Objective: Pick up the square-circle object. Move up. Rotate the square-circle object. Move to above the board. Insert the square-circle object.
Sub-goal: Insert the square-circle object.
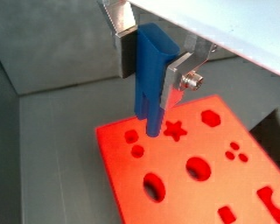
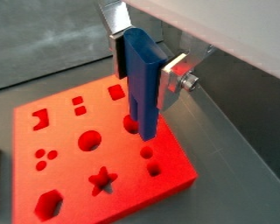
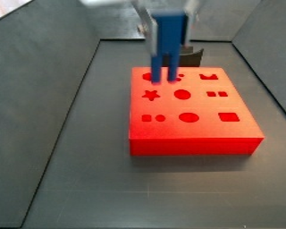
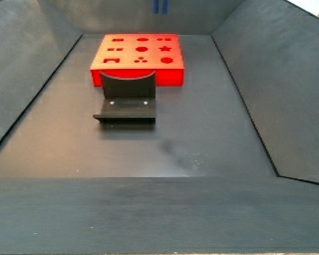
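Note:
My gripper (image 1: 149, 66) is shut on the square-circle object (image 1: 152, 79), a slim blue peg, which hangs upright between the silver fingers (image 1: 175, 85). It also shows in a wrist view (image 2: 140, 83). The peg's lower end hangs a little above the board (image 1: 254, 171), a red-orange block with darker shape cutouts, near a round cutout. In a side view the gripper (image 3: 167, 18) holds the peg (image 3: 168, 46) over the far part of the board (image 3: 193, 143). In a side view only the peg's tip (image 4: 159, 5) shows above the board (image 4: 139, 76).
The dark fixture (image 4: 127, 100) stands on the grey floor right beside the board; in a side view it shows just behind the board (image 3: 196, 55). Sloping grey walls close in the bin on all sides.

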{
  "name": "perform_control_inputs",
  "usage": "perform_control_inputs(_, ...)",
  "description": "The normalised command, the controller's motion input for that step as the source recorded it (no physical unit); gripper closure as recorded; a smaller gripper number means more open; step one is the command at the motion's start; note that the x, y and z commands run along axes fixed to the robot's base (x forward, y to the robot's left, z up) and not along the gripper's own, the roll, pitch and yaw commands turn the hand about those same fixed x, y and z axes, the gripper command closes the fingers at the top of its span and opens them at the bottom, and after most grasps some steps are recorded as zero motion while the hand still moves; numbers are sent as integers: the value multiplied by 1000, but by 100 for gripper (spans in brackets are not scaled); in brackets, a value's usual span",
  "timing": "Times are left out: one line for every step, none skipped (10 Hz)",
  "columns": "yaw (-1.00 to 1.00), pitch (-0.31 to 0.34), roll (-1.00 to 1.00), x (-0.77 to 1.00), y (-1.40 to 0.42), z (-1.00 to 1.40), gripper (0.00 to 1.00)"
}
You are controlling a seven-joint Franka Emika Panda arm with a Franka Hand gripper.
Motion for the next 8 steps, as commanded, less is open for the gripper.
perform_control_inputs(-51, 0, 16, 0, 0, -360, 100)
perform_control_inputs(246, -24, 137, -160, 0, -343, 100)
perform_control_inputs(226, -11, 114, -140, -40, -331, 100)
perform_control_inputs(177, -27, 94, -209, -49, -320, 100)
perform_control_inputs(43, -124, 0, -191, -74, -369, 100)
perform_control_inputs(0, -190, -36, 0, -83, -423, 100)
perform_control_inputs(-223, -204, -104, 0, -29, -400, 100)
perform_control_inputs(-146, -174, -86, 0, 0, -331, 100)
